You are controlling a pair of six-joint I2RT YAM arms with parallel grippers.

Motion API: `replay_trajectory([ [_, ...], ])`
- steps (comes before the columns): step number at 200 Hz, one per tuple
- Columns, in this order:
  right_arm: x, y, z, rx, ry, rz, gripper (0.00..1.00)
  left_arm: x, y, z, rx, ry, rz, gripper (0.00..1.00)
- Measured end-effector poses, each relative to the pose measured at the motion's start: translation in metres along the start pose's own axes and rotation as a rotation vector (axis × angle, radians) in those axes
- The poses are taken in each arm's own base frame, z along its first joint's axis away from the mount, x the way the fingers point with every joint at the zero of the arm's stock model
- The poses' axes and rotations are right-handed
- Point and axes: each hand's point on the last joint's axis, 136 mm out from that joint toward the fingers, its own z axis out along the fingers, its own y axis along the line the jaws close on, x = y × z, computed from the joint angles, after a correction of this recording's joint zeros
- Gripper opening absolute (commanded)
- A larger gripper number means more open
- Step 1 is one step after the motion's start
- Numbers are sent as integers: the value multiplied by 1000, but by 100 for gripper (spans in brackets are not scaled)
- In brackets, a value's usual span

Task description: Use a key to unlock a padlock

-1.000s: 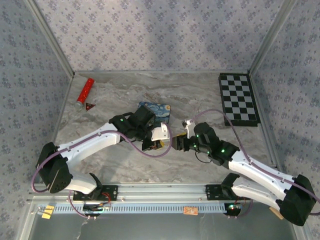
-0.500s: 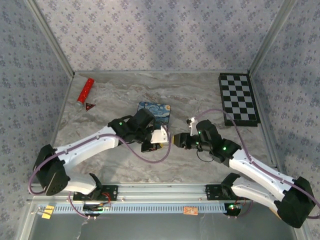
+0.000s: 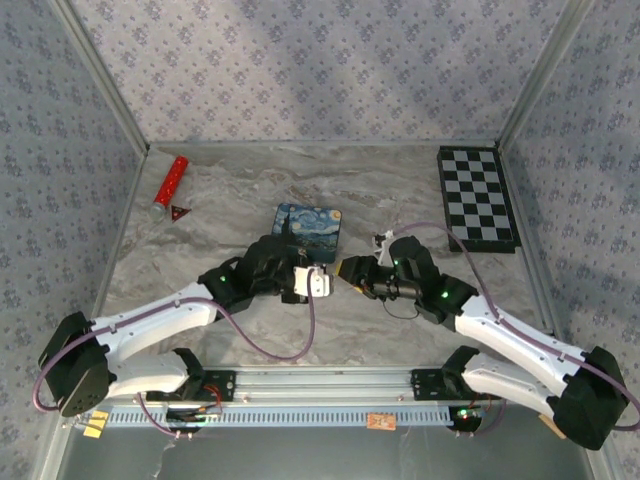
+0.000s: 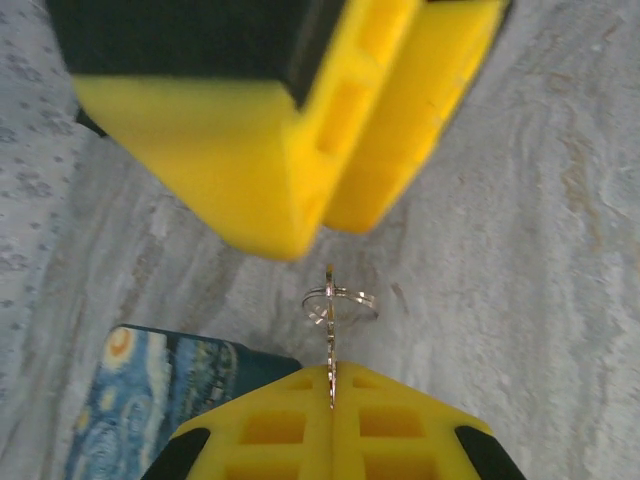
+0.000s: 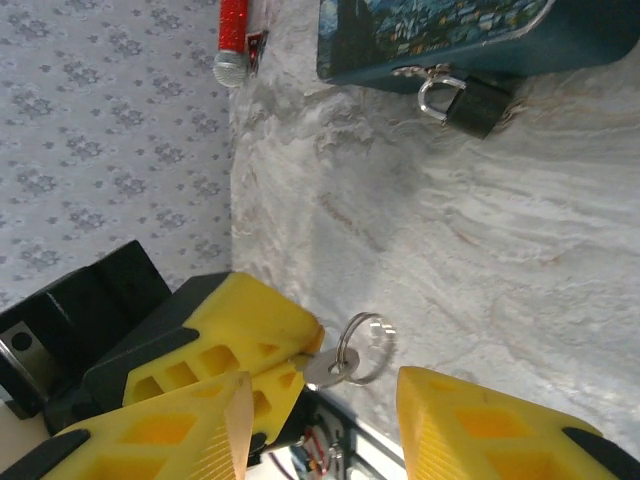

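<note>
Left arm retracted; key handover judged underway.
Key is clamped by left gripper; right gripper is held open facing it, closure needed next.

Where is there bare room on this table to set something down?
Free: marble between the red cylinder and the blue tin, and between tin and checkerboard. Crowded: just before the tin, where the left pincer, holding the key, meets the right pincer.

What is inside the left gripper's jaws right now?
A silver key, pinched in the shut left gripper, with one end and its ring sticking out. The rest of the key is covered by the yellow fingers.
</note>
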Motion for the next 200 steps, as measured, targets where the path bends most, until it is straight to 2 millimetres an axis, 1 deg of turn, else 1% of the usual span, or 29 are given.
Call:
replay_trajectory([
  [15, 1, 0, 2, -11, 2, 27, 39, -3, 3, 1, -23, -17, 13, 0],
  [52, 2, -6, 6, -8, 3, 77, 33, -6, 1, 3, -34, -39, 33, 0],
  [107, -1, -3, 7, -37, -6, 116, 27, -2, -4, 4, -29, -36, 43, 0],
  [200, 3, -6, 13, -34, 23, 132, 25, -5, -5, 5, -34, -49, 66, 0],
])
